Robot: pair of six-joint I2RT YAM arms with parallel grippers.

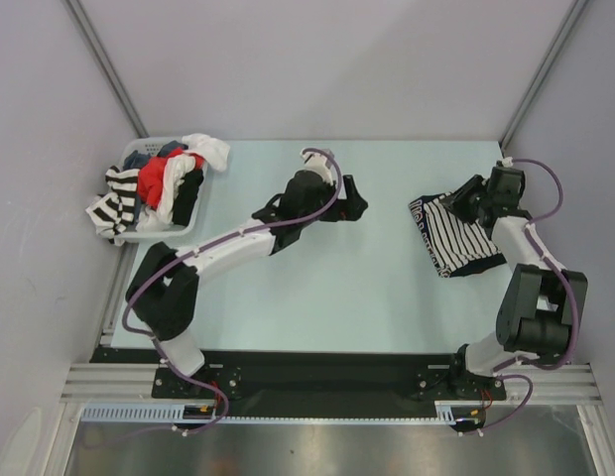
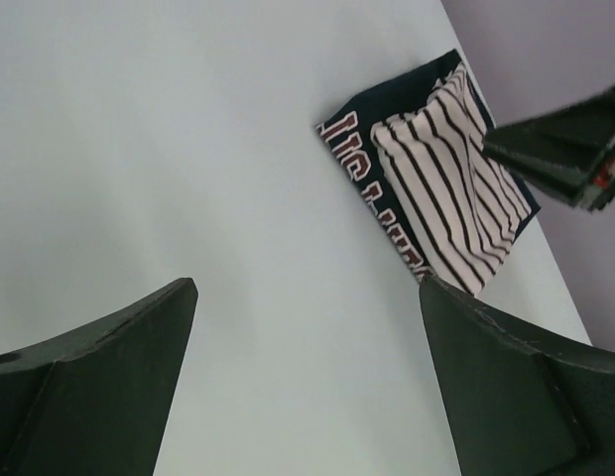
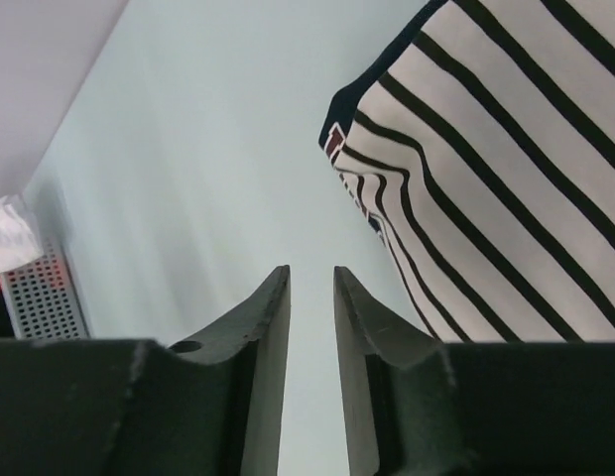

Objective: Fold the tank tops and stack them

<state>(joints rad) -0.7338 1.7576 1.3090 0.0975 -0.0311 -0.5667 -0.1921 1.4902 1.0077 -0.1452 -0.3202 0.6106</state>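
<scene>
When viewed from overhead, locate the striped tank top (image 1: 464, 236) at 3 o'clock on the table (image 1: 317, 297), folded flat atop the navy jersey (image 1: 418, 220), showing navy edging along the 9 and 6 o'clock sides. Note the right gripper (image 1: 456, 205) near the stack's 12 o'clock edge, and the left gripper (image 1: 352, 198) well apart at 9 o'clock of the stack. Note the basket (image 1: 154, 235) of loose garments at 9 o'clock on the table.

Through the left wrist camera: fingers spread fully, pinching nothing, bare table between. Stack at 1 o'clock.

Through the right wrist camera: fingers drawn almost together, slim gap remaining, pinching nothing. Striped cloth at 2 o'clock, apart from the tips.

Judged progress: whether folding and stacking of the tops is finished, undetermined. Remaining: undetermined. Relevance of the basket garments to the task: undetermined.
</scene>
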